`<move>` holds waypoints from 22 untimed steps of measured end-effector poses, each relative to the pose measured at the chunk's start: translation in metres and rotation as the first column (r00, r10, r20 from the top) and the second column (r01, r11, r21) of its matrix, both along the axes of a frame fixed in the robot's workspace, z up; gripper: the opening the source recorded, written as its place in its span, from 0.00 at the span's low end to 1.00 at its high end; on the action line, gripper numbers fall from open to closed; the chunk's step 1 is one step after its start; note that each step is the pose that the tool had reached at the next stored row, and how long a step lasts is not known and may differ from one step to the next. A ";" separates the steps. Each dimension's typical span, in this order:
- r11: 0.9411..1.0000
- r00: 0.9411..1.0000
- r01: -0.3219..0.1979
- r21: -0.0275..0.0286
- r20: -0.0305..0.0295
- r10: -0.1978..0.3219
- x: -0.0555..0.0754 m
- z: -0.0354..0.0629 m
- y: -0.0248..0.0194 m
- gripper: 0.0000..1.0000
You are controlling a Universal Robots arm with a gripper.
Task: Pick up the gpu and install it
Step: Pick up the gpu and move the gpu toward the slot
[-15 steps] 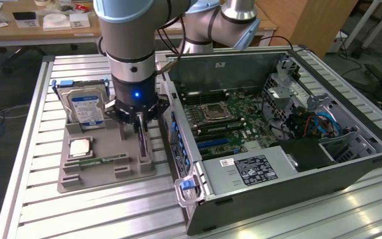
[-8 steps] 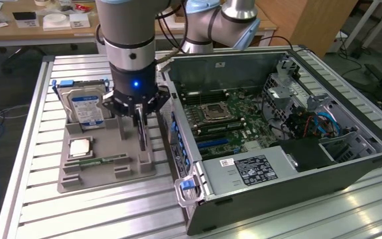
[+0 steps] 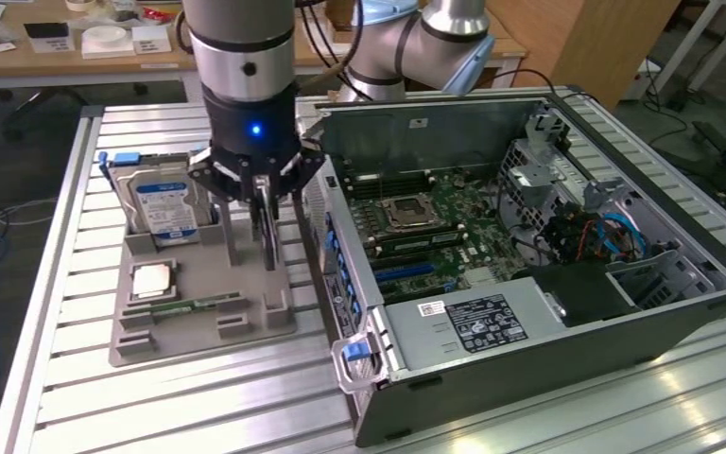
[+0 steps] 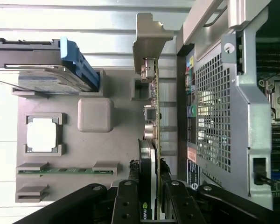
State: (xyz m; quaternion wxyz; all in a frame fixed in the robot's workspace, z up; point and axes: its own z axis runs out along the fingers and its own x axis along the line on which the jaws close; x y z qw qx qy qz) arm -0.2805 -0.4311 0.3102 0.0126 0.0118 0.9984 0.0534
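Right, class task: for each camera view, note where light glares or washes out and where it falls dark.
Exterior view: light glares off the table's metal slats beside the computer case. Wrist view: the slats and the processor chip in the grey tray wash out to white; the claw gripping the gpu reads dark.

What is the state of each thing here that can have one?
hand: shut on the gpu
gpu: upright on edge
hard drive: standing in the tray
processor: flat in tray recess
memory stick: on edge in tray holders
computer case: on its side, open
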 end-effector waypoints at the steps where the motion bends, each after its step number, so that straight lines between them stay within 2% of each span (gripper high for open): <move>1: 1.000 1.000 0.000 0.000 0.000 0.000 0.000 0.0033 0.0000 0.27; 15: 1.000 1.000 0.000 0.006 0.000 0.000 0.000 0.0548 0.0000 0.27; 22: 1.000 1.000 0.000 0.009 0.000 0.000 0.000 0.0741 0.0000 0.27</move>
